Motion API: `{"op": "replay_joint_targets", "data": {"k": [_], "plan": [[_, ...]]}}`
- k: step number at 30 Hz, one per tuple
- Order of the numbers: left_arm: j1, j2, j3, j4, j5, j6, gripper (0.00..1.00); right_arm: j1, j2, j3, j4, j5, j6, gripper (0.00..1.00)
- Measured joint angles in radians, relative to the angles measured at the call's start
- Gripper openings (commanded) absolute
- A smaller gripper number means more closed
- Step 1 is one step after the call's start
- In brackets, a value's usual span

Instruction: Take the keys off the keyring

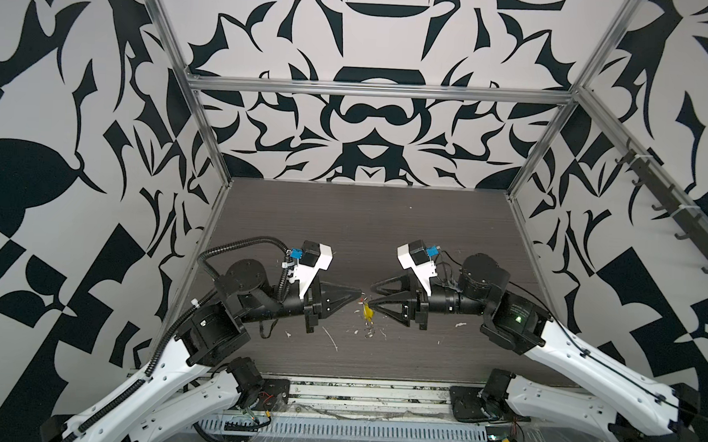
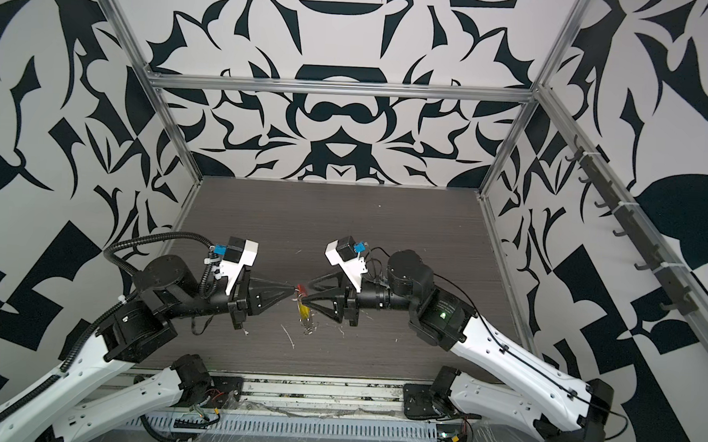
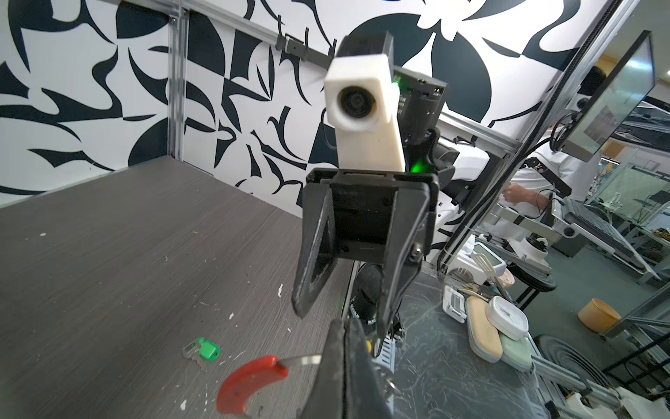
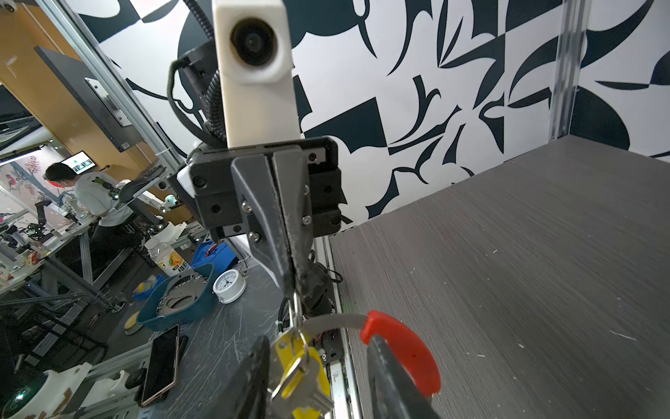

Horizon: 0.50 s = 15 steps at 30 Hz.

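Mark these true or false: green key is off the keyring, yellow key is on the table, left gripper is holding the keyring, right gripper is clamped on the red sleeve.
1. The green-tagged key lies on the table, off the keyring. True.
2. The yellow-tagged key lies on the table. False: it hangs from the keyring, held up in the air.
3. The left gripper is shut on the keyring. True: it pinches the grey metal beside the red sleeve.
4. The right gripper is clamped on the red sleeve. False: its jaws stand apart, with the yellow-tagged key hanging between them in the right wrist view.
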Motion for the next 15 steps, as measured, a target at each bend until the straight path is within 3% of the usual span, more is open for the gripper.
{"op": "replay_joint_targets", "data": {"k": [5,9,15], "plan": [[0.0,-0.018,-0.016,0.046,-0.022,-0.007,0.0,0.0,-0.001,-0.027,0.07,0.0,0.036,0.27],[0.0,-0.025,-0.023,0.069,-0.037,-0.012,0.0,0.0,-0.001,-0.038,0.096,-0.002,0.049,0.25],[0.0,-0.032,-0.032,0.092,-0.048,-0.017,0.0,0.0,0.0,-0.039,0.124,-0.014,0.073,0.08]]}}
